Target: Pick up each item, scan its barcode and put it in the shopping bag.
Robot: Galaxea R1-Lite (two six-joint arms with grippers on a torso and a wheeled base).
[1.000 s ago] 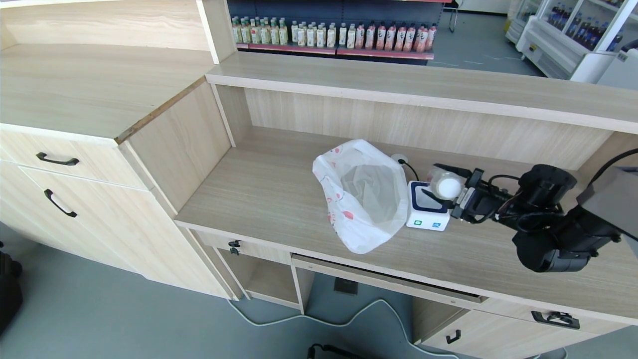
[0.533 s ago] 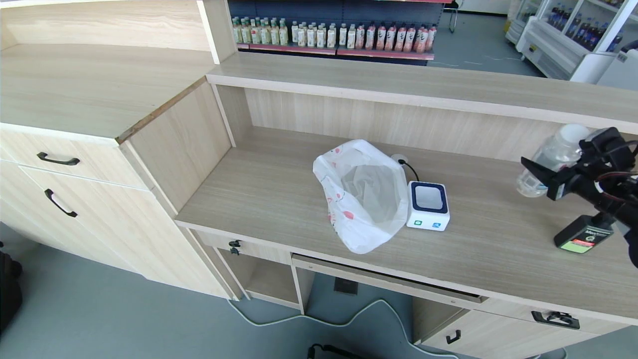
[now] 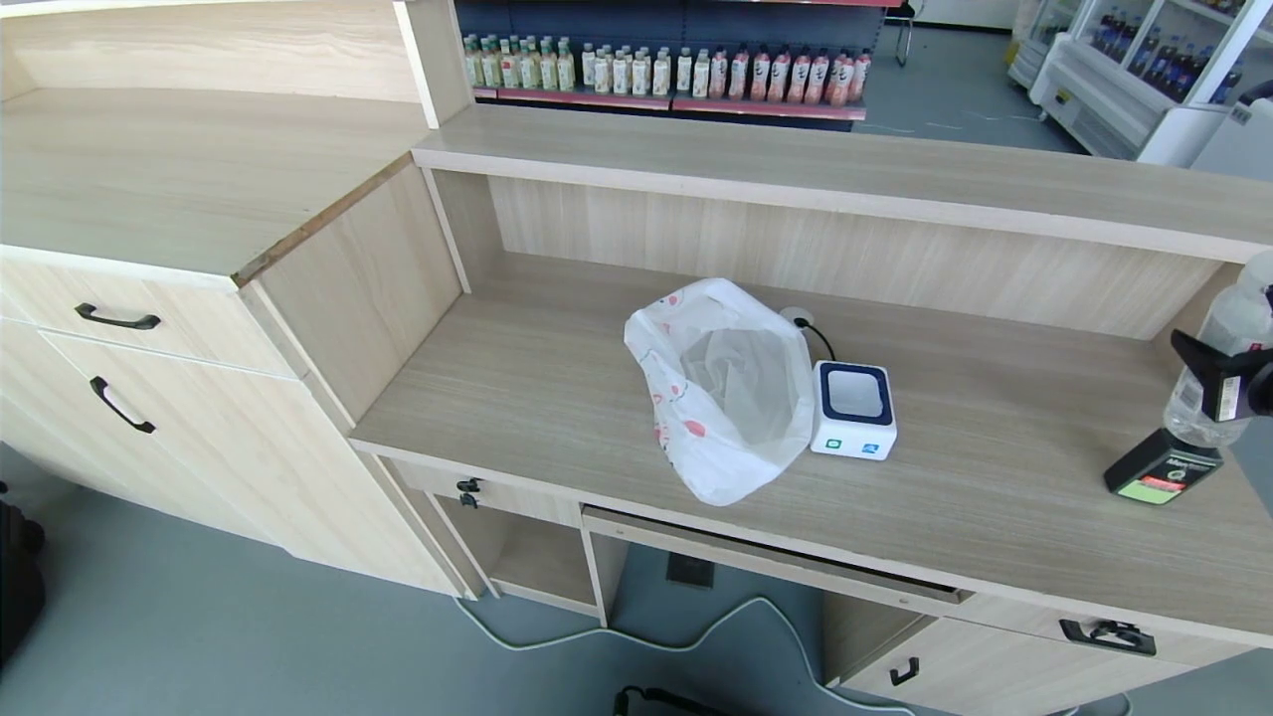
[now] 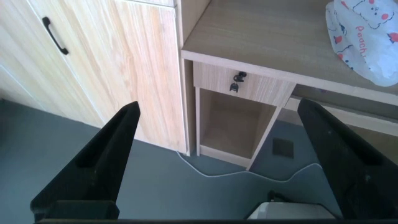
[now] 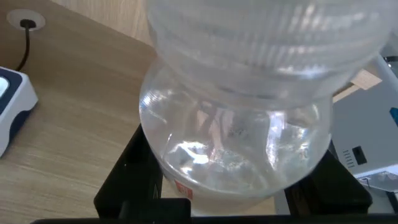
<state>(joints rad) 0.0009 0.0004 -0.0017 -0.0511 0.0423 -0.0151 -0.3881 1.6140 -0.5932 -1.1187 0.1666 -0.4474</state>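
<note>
— Looking for the bottle [image 3: 1233, 328]?
— Up over the right end of the desk [image 3: 557, 388], pinched tight in the right fingers [image 3: 1215, 378]. Closed around the low half, cap up, long way nearly straight up and down, leaning a bit.
— Made of what?
— Clear plastic, round, with little ridges and a white cap. Probably slippy and easy to squash.
— Which way to go for the beep?
— Toward the middle of the desk, to the scanner [image 3: 853, 408]. Well apart from the bottle. Small white box, dark blue rim, flat shiny top facing up. Probably means tipping the bottle over, barcode down to that top. Cannot tell where the barcode sits.
— Then the shopping bag [image 3: 686, 418]?
— Right beside the scanner, on the side toward the desk's left end. Thin crinkly white plastic with pink pictures, floppy, mouth open upward.
— Anything else to scan?
— A flat dark box [image 3: 1159, 467] with a green label, lying near the right front corner.
— And the left fingers [image 4: 217, 109]?
— Spread wide, holding nothing, held back in front of the desk, over the floor. Much farther away, so a job for the right arm.
</note>
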